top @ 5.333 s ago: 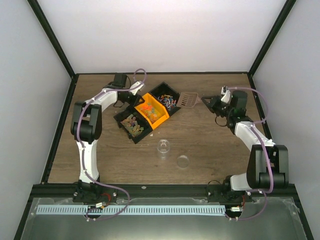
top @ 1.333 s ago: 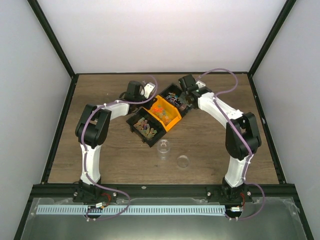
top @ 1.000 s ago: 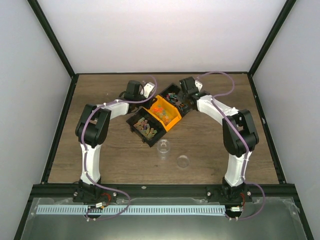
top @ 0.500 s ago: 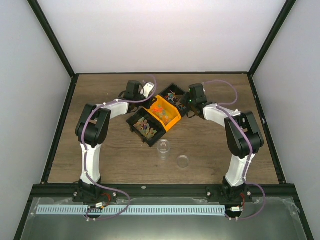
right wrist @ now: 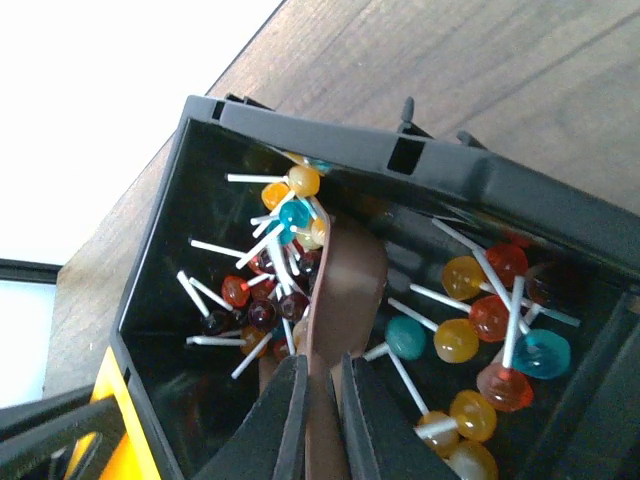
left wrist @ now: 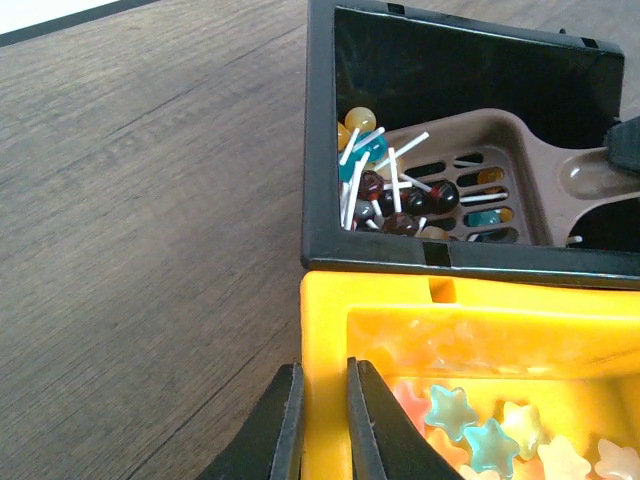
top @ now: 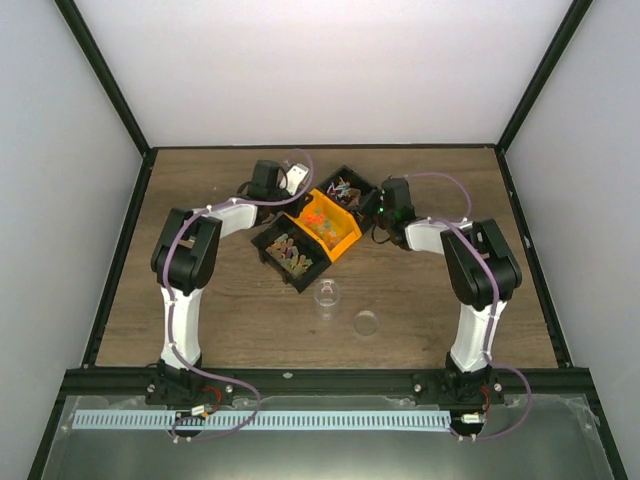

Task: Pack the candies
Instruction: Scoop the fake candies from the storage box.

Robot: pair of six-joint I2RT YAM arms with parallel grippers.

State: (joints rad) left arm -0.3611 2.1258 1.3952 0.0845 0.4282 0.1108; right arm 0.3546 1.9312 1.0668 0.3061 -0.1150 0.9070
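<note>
The candies are colourful lollipops (right wrist: pixel 458 340) piled in a black bin (right wrist: pixel 330 140), and star-shaped sweets (left wrist: pixel 470 435) in the orange bin (left wrist: pixel 325 310) next to it. My left gripper (left wrist: pixel 322 372) is shut on the orange bin's side wall at its far left corner (top: pixel 303 200). My right gripper (right wrist: pixel 322 365) is shut on the handle of a brown slotted scoop (right wrist: pixel 350 270). The scoop's head (left wrist: pixel 470 190) lies among the lollipops inside the black bin (top: pixel 345 172). In the top view the right gripper (top: pixel 374 207) sits at that bin's right edge.
A second black bin (top: pixel 272 250) with more sweets stands in front of the orange one. A small clear cup (top: pixel 326 293) and a clear round lid (top: pixel 366 322) sit on the wooden table nearer the arm bases. Grey walls close in the table.
My right wrist has moved to the left and down, from right of the black bin to its right edge, with the scoop still gripped. The left arm has moved a little to the right.
</note>
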